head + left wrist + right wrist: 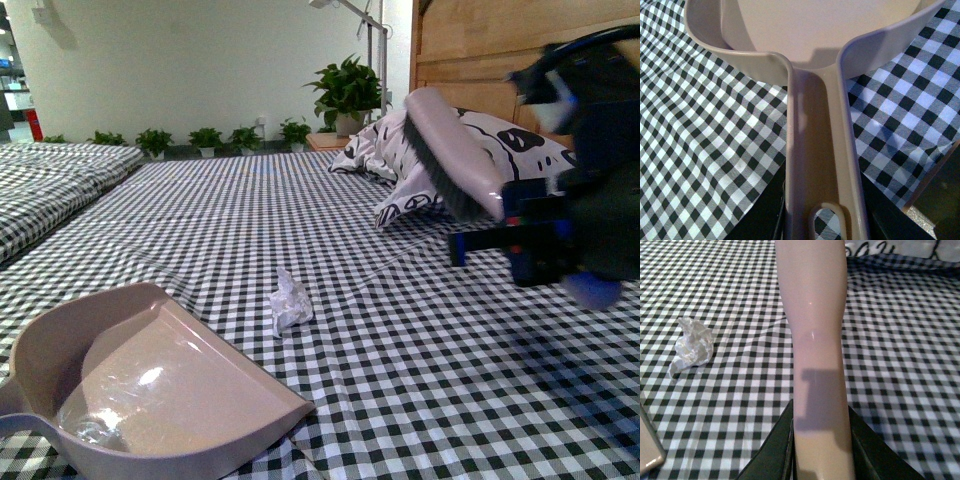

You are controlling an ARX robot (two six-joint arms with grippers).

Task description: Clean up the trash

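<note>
Spotter: Biggest first. A black-and-white checked cover [420,390] runs over the whole bench, and a printed pillow [372,152] leans at the far right corner.

Operator: And the tools?

Spotter: The pink dustpan [60,335] sits flat at the near left corner, with its open lip facing right and away, toward the middle. The left gripper [822,220] is clamped on its handle, and the left wrist view shows a dark finger on each side. Something clear and crinkled lies inside, maybe film, but I can't make it out.

Operator: The other arm?

Spotter: The brush [455,150] hangs above the cover near the right edge, bristles facing down and left, clear of the cloth. The right gripper [822,452] is closed around its handle.

Operator: Where's the trash?

Spotter: The trash [290,302], a small crumpled white wad, lies on the cover about midway between the left and right edges, closer to the near edge than the far one. It is just past the dustpan's lip, not touching it.

Operator: Which way from the brush?

Spotter: It's left of the right gripper, lower, and farther from the near edge. The brush's long axis runs out from the gripper toward the far left, and the trash lies well off to one side of that line. The dustpan is the nearer tool, and the trash sits between the two. I'd judge the brush must come down on the far right side of the trash and sweep toward the near left corner.
</note>
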